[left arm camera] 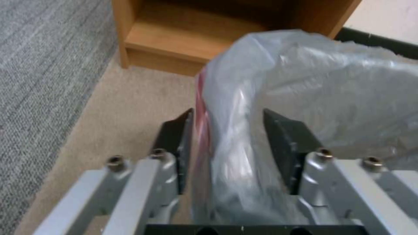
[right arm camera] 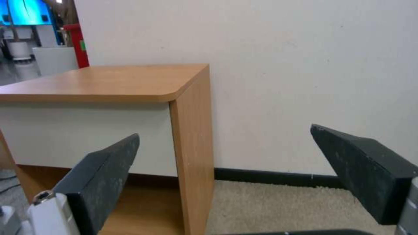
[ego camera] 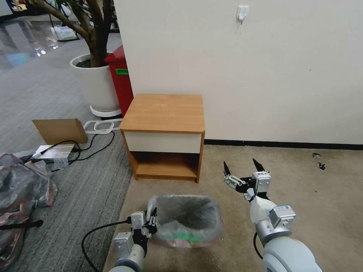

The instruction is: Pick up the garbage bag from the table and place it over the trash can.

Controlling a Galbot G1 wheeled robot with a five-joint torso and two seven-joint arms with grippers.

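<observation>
The garbage bag (ego camera: 187, 215), grey translucent plastic with a pink-red rim, is spread over the mouth of the trash can (ego camera: 177, 241), which stands on the beige carpet in front of the table (ego camera: 164, 111). My left gripper (ego camera: 152, 219) is at the can's left rim. In the left wrist view its fingers (left arm camera: 283, 143) sit on either side of the bag (left arm camera: 331, 91) and its pink edge, with plastic loose between the pads. My right gripper (ego camera: 242, 168) hangs open to the right of the can, clear of the bag, facing the table's side (right arm camera: 191, 137) and the wall.
A tall red bin (ego camera: 120, 75) and a white plant pot (ego camera: 96, 85) stand behind the table on the left. A heap of plastic bags (ego camera: 19, 189), a cardboard piece (ego camera: 60, 130) and black cables (ego camera: 94, 147) lie on the grey carpet at left. Open beige carpet lies to the right.
</observation>
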